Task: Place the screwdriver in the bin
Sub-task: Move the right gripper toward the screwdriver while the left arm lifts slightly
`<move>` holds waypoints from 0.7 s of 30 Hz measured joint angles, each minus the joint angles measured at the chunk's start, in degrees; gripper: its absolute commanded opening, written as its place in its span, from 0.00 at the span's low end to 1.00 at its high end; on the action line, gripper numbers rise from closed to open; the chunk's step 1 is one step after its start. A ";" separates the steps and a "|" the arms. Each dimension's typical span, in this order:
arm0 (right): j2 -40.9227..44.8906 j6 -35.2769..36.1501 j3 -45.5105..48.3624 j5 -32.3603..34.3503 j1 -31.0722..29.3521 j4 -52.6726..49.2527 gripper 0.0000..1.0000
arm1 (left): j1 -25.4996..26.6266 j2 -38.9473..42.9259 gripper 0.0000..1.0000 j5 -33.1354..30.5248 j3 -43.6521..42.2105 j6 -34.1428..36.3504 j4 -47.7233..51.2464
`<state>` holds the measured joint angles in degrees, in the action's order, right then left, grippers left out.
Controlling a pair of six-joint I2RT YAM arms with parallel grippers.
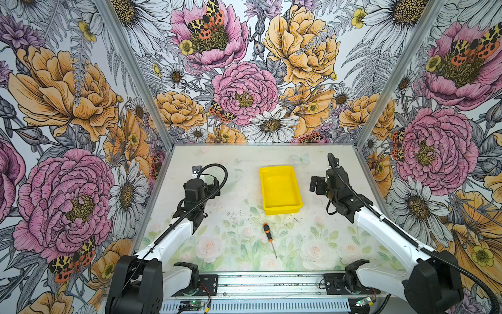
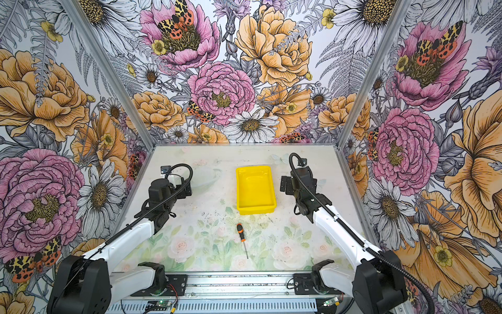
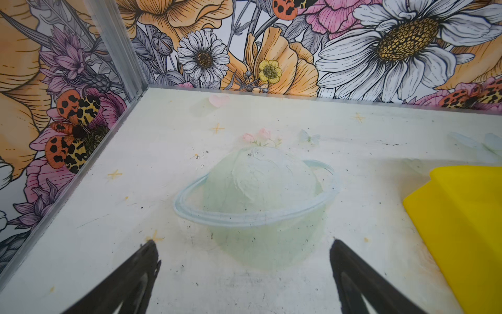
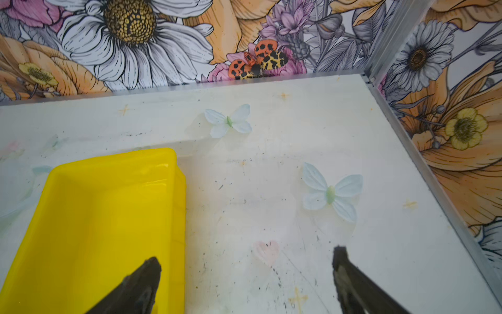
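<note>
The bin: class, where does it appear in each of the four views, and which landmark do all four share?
Top view: bin mid-table, beyond the screwdriver.
Top view: bin in the same place.
Left wrist: bin corner only, cut off by the frame.
Right wrist: bin fills much of the picture.
Shared: table's back edge.
</note>
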<state>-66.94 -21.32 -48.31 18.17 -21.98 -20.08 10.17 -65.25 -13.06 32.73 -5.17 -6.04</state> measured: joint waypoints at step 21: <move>-1.66 -7.41 -4.42 -2.12 -31.74 -17.84 0.99 | 12.92 6.95 0.98 5.11 9.42 -16.90 28.13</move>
<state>-68.60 -28.73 -52.73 16.05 -53.71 -37.91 23.09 -58.30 -7.94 42.15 -22.06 22.09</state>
